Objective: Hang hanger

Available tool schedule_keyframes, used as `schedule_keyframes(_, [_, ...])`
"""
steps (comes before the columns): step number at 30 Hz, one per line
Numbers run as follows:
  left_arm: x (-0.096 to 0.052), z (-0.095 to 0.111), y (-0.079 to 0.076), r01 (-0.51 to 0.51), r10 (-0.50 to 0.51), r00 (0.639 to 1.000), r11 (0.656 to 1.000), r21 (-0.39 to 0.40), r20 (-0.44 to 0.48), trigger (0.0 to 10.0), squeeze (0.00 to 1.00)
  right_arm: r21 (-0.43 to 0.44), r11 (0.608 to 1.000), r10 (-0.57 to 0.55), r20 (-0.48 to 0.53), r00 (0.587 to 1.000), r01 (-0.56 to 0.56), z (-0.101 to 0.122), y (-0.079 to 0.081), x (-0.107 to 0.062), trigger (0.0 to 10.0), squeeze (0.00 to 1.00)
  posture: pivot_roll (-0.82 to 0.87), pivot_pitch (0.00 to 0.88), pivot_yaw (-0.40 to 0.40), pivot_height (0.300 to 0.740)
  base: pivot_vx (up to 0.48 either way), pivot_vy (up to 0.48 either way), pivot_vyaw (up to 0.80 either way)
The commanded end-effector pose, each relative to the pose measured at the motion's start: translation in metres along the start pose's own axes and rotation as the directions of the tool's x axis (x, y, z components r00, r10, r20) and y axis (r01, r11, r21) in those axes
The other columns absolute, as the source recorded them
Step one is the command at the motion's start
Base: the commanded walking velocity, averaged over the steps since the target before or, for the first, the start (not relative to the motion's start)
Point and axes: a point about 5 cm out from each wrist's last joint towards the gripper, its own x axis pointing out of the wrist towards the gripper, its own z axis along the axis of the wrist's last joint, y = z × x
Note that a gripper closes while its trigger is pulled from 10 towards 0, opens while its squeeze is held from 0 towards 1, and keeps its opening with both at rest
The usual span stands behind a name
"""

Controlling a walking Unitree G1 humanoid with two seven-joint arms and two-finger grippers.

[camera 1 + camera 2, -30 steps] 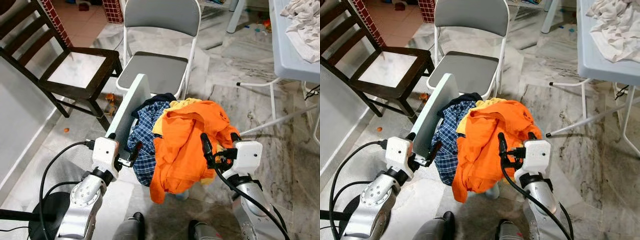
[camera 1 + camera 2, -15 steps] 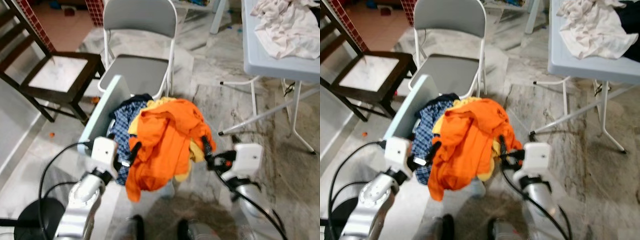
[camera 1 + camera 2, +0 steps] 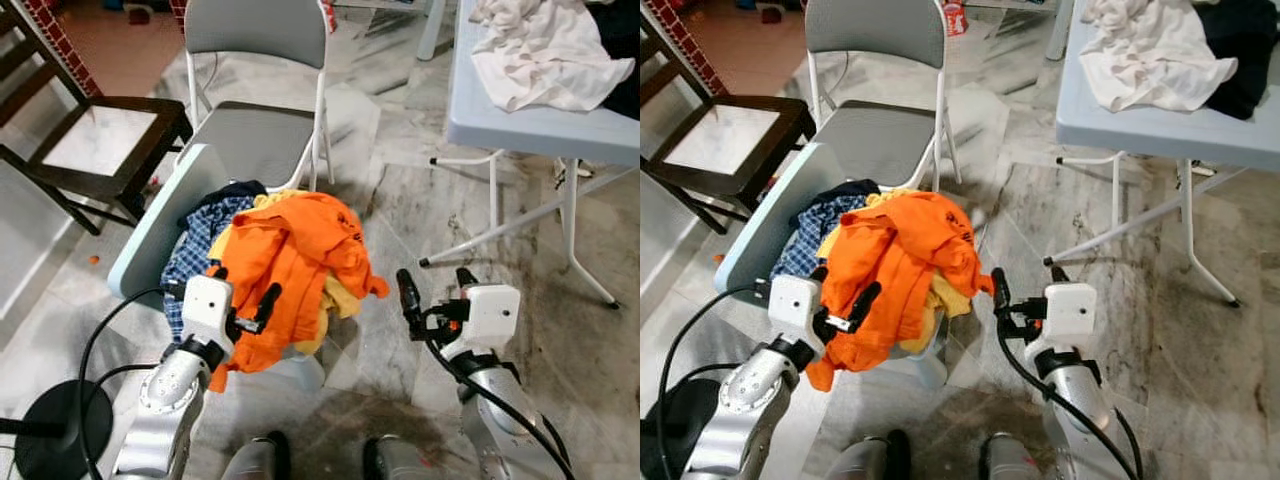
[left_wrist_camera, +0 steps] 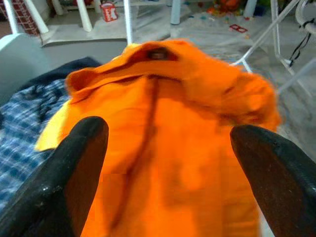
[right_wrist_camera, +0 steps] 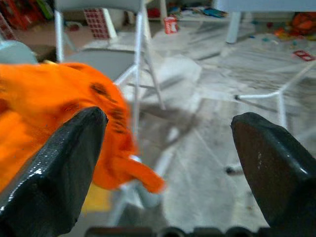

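A heap of clothes lies on a pale blue plastic seat (image 3: 160, 220) in front of me. An orange shirt (image 3: 295, 255) is on top, over a blue plaid shirt (image 3: 195, 250) and a yellow garment (image 3: 335, 295). I can make out no hanger. My left gripper (image 3: 240, 290) is open at the near side of the heap, its fingers (image 4: 74, 168) spread before the orange cloth (image 4: 168, 113). My right gripper (image 3: 435, 285) is open and empty over the marble floor, just right of the heap; the orange shirt (image 5: 44, 108) lies to one side of it.
A grey folding chair (image 3: 255, 140) stands behind the heap and a dark wooden chair (image 3: 100, 150) to the left. On the right, a pale blue folding table (image 3: 520, 110) carries white cloth (image 3: 545, 45); its slanted legs (image 3: 570, 230) reach the floor. A black round base (image 3: 50, 440) sits at lower left.
The camera has swung right, so the heap sits further left and more of the table shows. My right gripper, earlier in front of the orange shirt, now hangs over bare floor beside it.
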Motion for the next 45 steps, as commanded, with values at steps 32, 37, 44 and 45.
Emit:
schedule_keyframes(32, [0.061,0.01,0.065,-0.264,0.267,0.964,0.947,0.183,0.009,10.0,0.0,-0.065,0.997,0.032,-0.119,0.992,-0.04,0.004,-0.009,-0.044,10.0,0.0,-0.26,0.406,-0.075,0.74,0.0,0.0,0.0])
schedule_keyframes(37, [0.074,0.027,0.073,-0.371,0.367,0.928,0.913,0.17,0.056,10.0,0.0,-0.073,0.997,0.032,-0.128,0.991,-0.041,0.005,-0.008,-0.045,10.0,0.0,-0.27,0.401,-0.071,0.74,0.0,0.0,0.0])
schedule_keyframes(44, [0.076,0.022,0.077,-0.392,0.392,0.92,0.914,0.103,0.022,2.2,0.0,-0.066,0.997,0.028,-0.128,0.991,-0.036,0.005,-0.006,-0.04,10.0,0.0,-0.25,0.386,-0.049,0.74,0.0,0.0,0.0])
schedule_keyframes(45, [0.076,0.022,0.077,-0.392,0.392,0.92,0.914,0.103,0.022,2.2,0.0,-0.066,0.997,0.028,-0.128,0.991,-0.036,0.005,-0.006,-0.04,10.0,0.0,-0.25,0.386,-0.049,0.74,0.0,0.0,0.0])
